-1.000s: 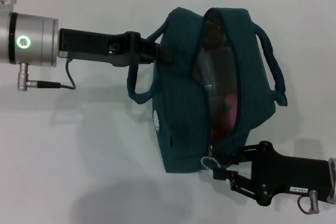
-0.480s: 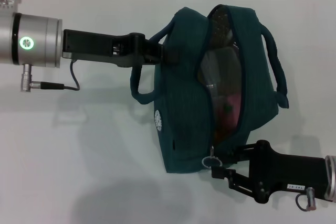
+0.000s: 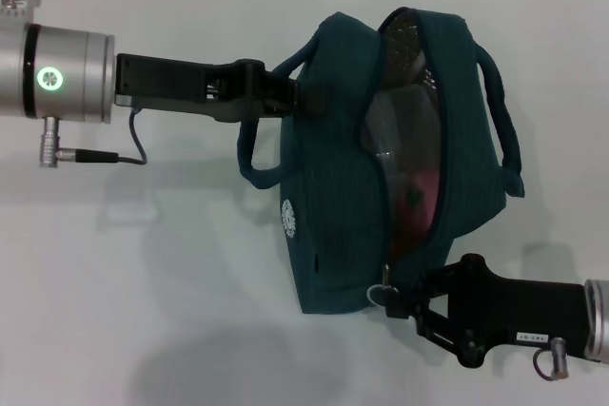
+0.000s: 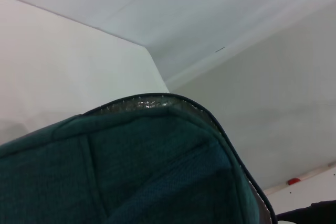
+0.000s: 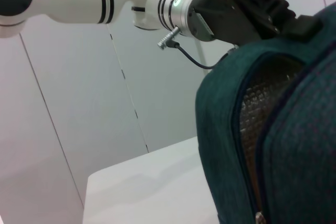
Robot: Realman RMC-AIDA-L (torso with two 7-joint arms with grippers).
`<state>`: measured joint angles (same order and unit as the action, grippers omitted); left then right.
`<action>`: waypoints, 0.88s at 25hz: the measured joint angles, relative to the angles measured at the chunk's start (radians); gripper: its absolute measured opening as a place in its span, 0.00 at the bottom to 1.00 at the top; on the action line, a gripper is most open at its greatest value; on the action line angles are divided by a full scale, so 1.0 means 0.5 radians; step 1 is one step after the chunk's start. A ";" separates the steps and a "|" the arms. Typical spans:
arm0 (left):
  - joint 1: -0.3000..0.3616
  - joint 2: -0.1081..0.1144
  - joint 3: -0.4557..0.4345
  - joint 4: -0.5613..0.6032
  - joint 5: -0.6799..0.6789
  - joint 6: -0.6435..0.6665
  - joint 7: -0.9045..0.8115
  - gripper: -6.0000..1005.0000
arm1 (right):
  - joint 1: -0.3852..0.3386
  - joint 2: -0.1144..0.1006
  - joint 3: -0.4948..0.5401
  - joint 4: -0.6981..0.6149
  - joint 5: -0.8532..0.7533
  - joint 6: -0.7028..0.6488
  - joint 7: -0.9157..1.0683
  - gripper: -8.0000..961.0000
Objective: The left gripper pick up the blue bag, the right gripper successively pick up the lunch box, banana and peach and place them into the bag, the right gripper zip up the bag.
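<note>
- Head view: my left gripper (image 3: 293,97) is clamped on the fabric of the blue bag (image 3: 328,216) by the near handle, right at my fingertips. I hold it there so the bag stands steady and its mouth stays presented to my other arm.
- My right gripper (image 3: 404,303) sits at the bag's lower corner, touching the end of the zip line where the ring zip-pull (image 3: 381,294) dangles just beside my fingers. They look pinched at the pull, but I cannot tell whether they have truly caught it.
- Beyond my right fingers the zip gapes along most of its run. Through it I glimpse the peach (image 3: 425,189) as a pink patch and the lunch box (image 3: 400,125) as a clear pale shape above it; the banana is hidden from me. My judgement: packing is done and zipping is the step in hand.
- Left wrist view: the bag's teal fabric fills the lower part of the view ahead of my left wrist, foil lining (image 4: 152,102) glinting along the rim. My own fingers don't show.
- Right wrist view: the open zip edge with its quilted lining runs away from my right wrist, and past it my left gripper (image 5: 294,22) grips the bag's top.
</note>
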<state>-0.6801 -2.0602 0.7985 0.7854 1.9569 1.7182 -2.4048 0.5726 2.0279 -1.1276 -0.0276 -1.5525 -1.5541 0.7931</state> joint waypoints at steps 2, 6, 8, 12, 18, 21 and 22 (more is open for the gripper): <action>0.000 0.000 0.001 0.000 0.000 0.001 0.001 0.04 | 0.002 0.000 0.000 0.000 0.000 0.009 0.000 0.14; -0.002 0.000 0.001 0.000 -0.002 0.004 0.004 0.04 | 0.004 0.000 0.000 0.000 0.000 0.030 0.000 0.04; -0.002 0.000 0.001 0.000 -0.002 0.005 0.005 0.04 | 0.005 0.000 0.000 0.000 0.005 0.032 0.000 0.03; 0.003 0.001 0.001 0.000 -0.003 0.008 0.006 0.04 | 0.005 0.000 0.000 -0.010 0.012 0.026 0.000 0.02; 0.020 0.007 -0.009 0.000 -0.003 0.006 0.023 0.04 | -0.033 0.000 0.013 -0.030 0.015 -0.047 -0.013 0.03; 0.028 0.008 -0.010 0.000 -0.003 -0.016 0.032 0.04 | -0.108 0.000 0.015 -0.095 0.018 -0.125 -0.020 0.03; 0.033 0.008 -0.011 0.000 -0.003 -0.023 0.036 0.04 | -0.140 0.000 0.016 -0.130 0.019 -0.154 -0.020 0.03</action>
<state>-0.6637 -2.0561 0.7931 0.7854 1.9554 1.7067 -2.3867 0.5024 2.0279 -1.1195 -0.0924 -1.5429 -1.6310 0.7829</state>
